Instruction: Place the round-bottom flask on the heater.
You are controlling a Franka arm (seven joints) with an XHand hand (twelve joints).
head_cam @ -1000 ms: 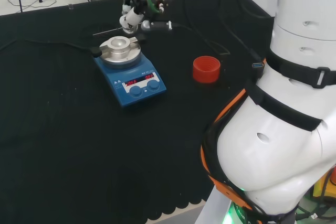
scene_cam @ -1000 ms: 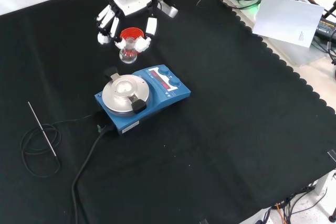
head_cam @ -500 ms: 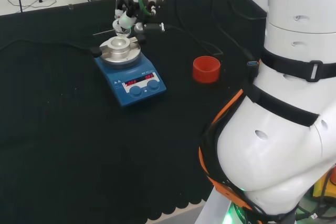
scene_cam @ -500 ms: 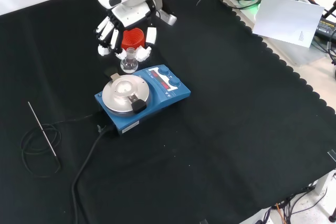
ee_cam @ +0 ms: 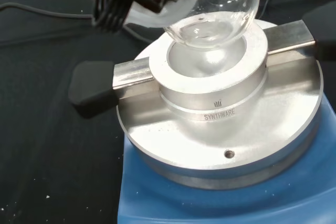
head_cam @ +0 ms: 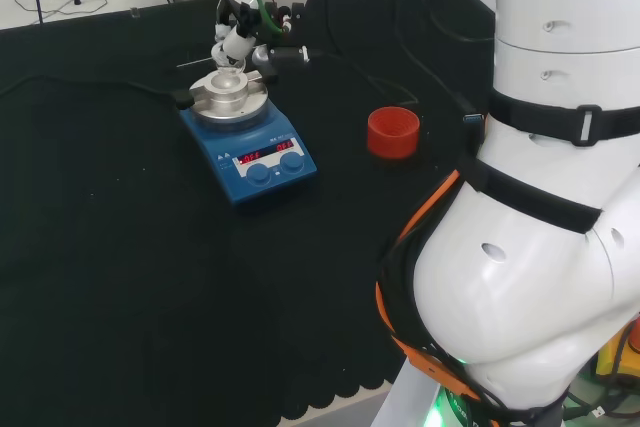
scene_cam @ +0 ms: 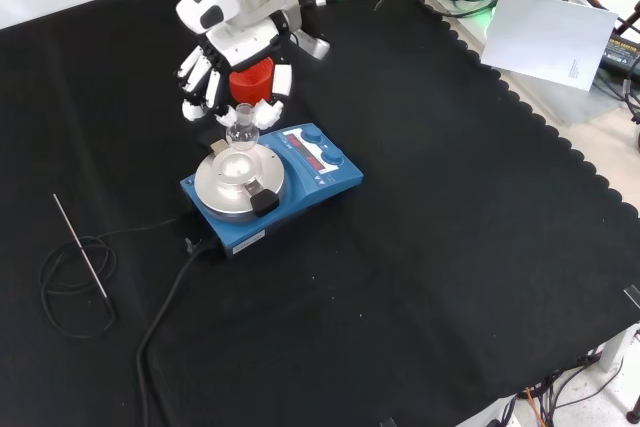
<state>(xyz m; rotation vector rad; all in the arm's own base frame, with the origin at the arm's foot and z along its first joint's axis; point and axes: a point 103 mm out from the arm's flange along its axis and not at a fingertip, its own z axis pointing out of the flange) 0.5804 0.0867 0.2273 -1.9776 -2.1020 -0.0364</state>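
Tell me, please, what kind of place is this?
Probably a laboratory bench: a glass flask over a blue heater with a metal plate, and a robot hand working above the black cloth.

A clear glass round-bottom flask (ee_cam: 220, 11) is held in the robot hand (scene_cam: 225, 67), its bulb just above the bowl-shaped hollow of the silver block on top of the heater (scene_cam: 300, 182). The heater is a blue box with a round metal plate, two knobs and a lit red display, set on the table (scene_cam: 450, 247), nearer its far-left corner in the head view.
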